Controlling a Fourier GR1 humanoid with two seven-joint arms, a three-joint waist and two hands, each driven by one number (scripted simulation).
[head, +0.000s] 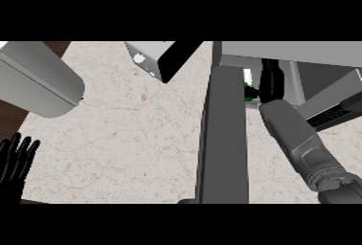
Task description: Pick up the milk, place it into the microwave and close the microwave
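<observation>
Marble counter (127, 139), microwave (297, 52) door (225, 139) open.
My right hand (271, 79) reaches inside beside the milk (248, 88), grip unreadable; left hand (16, 160) rests open.

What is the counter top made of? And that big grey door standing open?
The counter top looks like polished stone, maybe marble: pale cream with thin brownish veins. The microwave door looks like smooth grey metal or painted plastic, matte and plain, with no shine to settle which.
</observation>
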